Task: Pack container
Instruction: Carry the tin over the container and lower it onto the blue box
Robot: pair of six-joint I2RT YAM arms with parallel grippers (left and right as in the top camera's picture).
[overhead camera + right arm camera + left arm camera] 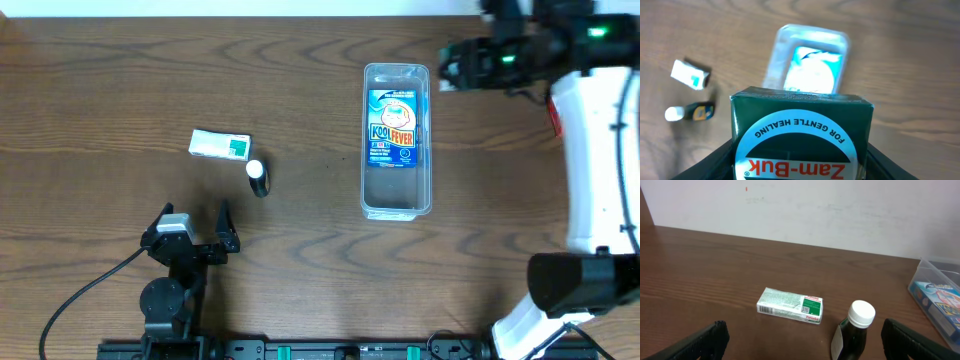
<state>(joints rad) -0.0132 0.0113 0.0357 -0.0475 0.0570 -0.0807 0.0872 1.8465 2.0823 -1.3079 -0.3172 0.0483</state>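
The clear plastic container (397,198) lies right of the table's centre with a blue Kool Fever packet (393,130) inside it. My right gripper (455,68) is raised at the far right, beside the container's far end. It is shut on a dark green Zam-Buk box (800,135), which fills the right wrist view above the container (774,55). My left gripper (195,218) is open and empty near the front left. A small dark bottle with a white cap (854,330) stands just ahead of its right finger.
A small white-and-green Panadol box (220,145) lies left of centre, with the dark bottle (258,177) standing beside it. Both also show in the right wrist view, the box (690,75) and the bottle (690,112). A black cable runs at the front left.
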